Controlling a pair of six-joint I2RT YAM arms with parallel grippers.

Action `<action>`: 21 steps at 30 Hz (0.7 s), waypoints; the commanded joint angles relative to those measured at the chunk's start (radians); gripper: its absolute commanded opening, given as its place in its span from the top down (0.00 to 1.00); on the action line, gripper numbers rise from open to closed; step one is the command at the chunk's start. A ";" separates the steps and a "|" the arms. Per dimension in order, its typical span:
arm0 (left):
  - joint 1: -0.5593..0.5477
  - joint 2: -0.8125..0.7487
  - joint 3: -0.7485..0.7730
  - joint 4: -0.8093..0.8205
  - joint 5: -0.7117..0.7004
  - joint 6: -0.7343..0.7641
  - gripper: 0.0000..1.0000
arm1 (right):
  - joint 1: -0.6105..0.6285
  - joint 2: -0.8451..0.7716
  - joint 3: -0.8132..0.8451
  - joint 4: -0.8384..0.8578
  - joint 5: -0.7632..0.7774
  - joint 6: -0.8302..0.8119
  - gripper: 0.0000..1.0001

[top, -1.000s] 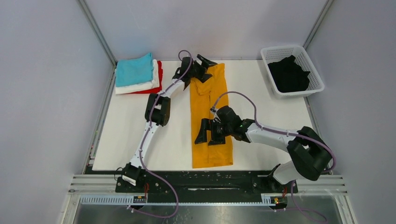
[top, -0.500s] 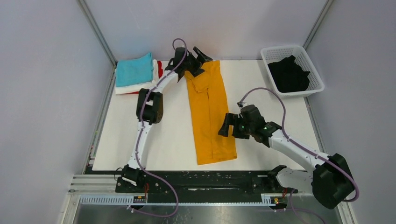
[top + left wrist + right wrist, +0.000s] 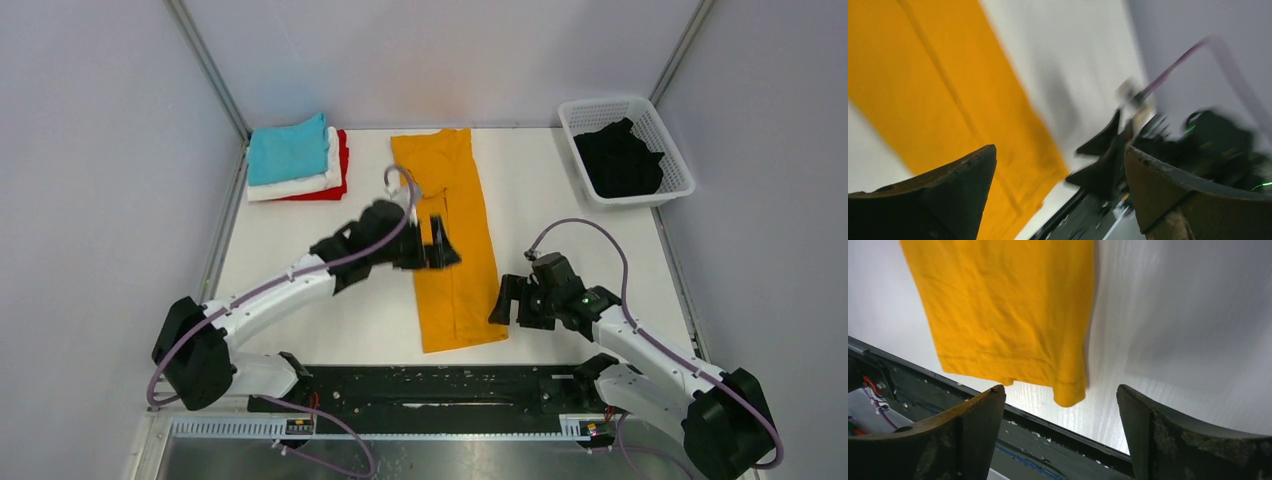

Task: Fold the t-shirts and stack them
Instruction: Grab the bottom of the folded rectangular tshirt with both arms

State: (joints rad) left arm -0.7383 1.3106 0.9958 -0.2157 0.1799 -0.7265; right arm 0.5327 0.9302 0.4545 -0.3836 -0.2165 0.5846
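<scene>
A mustard-orange t-shirt (image 3: 452,200) lies on the white table (image 3: 290,240), folded lengthwise into a long strip that runs from far to near. My left gripper (image 3: 438,245) hovers open over the strip's middle, blurred by motion; in the left wrist view the orange cloth (image 3: 923,90) passes below its empty jaws (image 3: 1060,165). My right gripper (image 3: 500,302) stands open beside the strip's near right corner. The right wrist view shows the hem corner (image 3: 1068,390) on the table between the open fingers (image 3: 1059,390), which do not touch it. Teal, white and red t-shirts (image 3: 290,150) are stacked folded at the back left.
A white lattice basket (image 3: 600,105) at the back right holds a crumpled black t-shirt (image 3: 620,160). The black base rail (image 3: 430,380) runs along the table's near edge, just below the orange hem. Grey walls close in both sides.
The left arm swung back from the collar end to the strip's middle. The right gripper drew away to the near right corner. The orange strip has shifted and now lies flat.
</scene>
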 commanded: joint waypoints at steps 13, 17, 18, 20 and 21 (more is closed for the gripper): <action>-0.425 -0.084 -0.376 -0.179 -0.330 -0.275 0.16 | 0.111 0.104 -0.023 -0.028 0.109 0.041 0.66; -0.447 0.000 -0.347 -0.173 -0.347 -0.281 0.25 | 0.111 0.092 -0.037 -0.053 0.124 0.053 0.87; -0.448 0.016 -0.343 -0.162 -0.343 -0.281 0.28 | 0.112 0.090 -0.043 -0.053 0.130 0.060 0.89; -0.449 0.043 -0.335 -0.137 -0.332 -0.278 0.32 | 0.110 0.090 -0.058 -0.040 0.130 0.080 0.94; -0.450 0.056 -0.331 -0.130 -0.330 -0.275 0.35 | 0.111 0.093 -0.067 -0.028 0.121 0.088 0.96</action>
State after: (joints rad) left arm -1.1831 1.3228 0.6353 -0.4007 -0.1219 -0.9859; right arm 0.6357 1.0317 0.4149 -0.4095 -0.1177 0.6342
